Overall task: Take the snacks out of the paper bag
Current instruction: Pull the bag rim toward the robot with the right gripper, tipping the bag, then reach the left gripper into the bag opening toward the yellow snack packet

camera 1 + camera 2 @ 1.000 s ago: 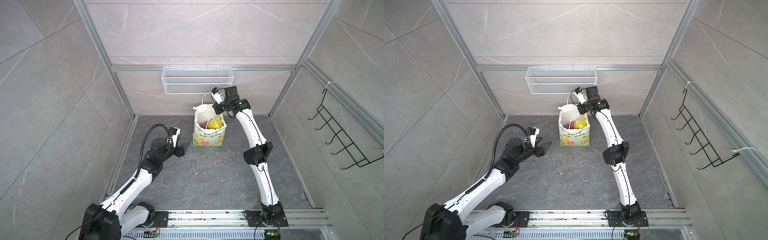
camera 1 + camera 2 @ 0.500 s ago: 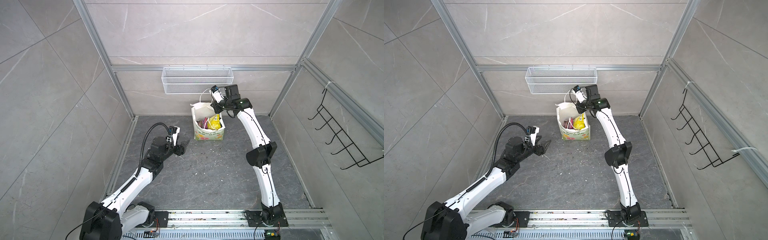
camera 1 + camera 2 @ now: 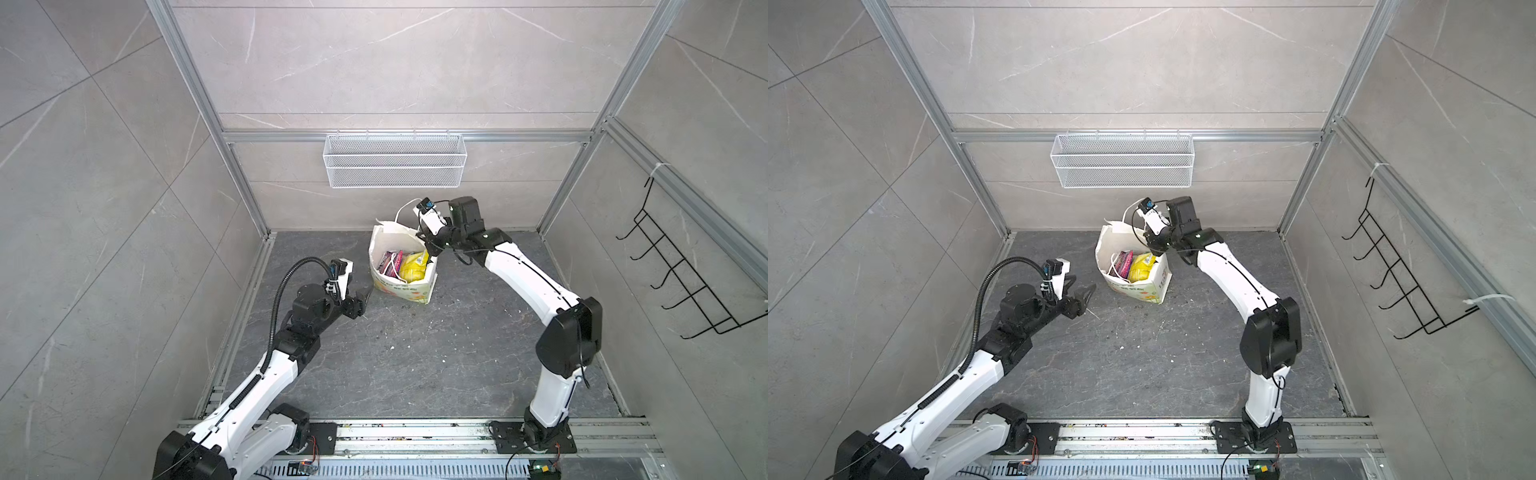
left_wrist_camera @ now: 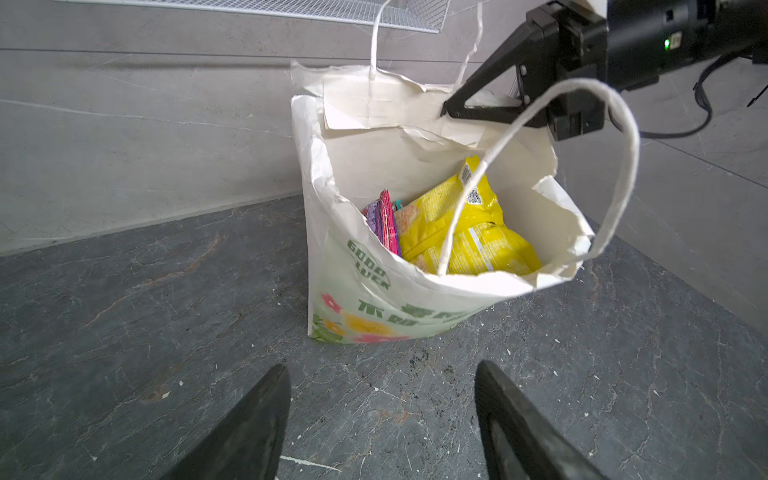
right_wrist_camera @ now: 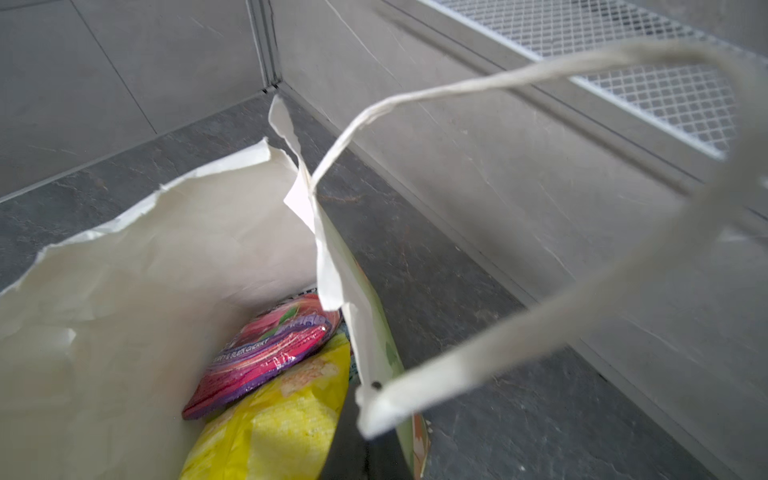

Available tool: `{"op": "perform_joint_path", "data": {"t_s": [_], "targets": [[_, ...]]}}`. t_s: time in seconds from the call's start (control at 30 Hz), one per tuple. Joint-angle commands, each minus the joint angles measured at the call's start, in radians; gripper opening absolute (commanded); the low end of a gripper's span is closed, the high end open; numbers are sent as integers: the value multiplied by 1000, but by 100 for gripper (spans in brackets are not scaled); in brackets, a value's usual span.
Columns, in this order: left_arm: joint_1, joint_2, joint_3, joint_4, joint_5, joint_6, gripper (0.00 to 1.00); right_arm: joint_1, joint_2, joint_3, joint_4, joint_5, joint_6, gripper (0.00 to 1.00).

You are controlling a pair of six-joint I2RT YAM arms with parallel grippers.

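Centre of both top views: right gripper (image 3: 424,240) pinches the rim of the paper bag (image 3: 399,289); left gripper (image 3: 365,296), lower left, spread and empty.

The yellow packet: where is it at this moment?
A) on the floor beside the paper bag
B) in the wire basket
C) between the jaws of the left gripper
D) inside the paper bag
D: the left wrist view shows the yellow packet inside the paper bag, beside a purple packet.
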Motion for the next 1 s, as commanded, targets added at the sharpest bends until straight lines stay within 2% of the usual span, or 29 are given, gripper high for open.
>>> {"op": "perform_joint_path", "data": {"t_s": [0.0,0.17,0.27,0.4,0.5,0.6,0.7,0.83,0.97], "targets": [[-2,-42,-1,-13,-20,7,71,15,-113,-118,268,-47,-17,0],[-2,-99,-2,-28,-29,6,70,15,-150,-188,319,-46,-39,0],[-2,-146,-17,-18,-57,-1,69,15,-195,-273,412,-86,-66,0],[-2,-214,-38,-30,-137,-23,67,39,-261,-370,468,-140,-143,0],[-2,-246,-52,-31,-143,-20,66,70,-318,-471,516,-142,-202,0],[-2,-245,-56,-42,-132,-16,66,104,-365,-559,548,-109,-209,0],[-4,-219,-18,-103,-75,-13,65,144,-394,-632,562,-48,-207,0],[-26,-217,-4,-126,-38,-67,65,194,-421,-727,634,16,-186,0],[-95,-249,-20,-142,-92,-75,64,211,-427,-761,653,31,-126,0]]}}
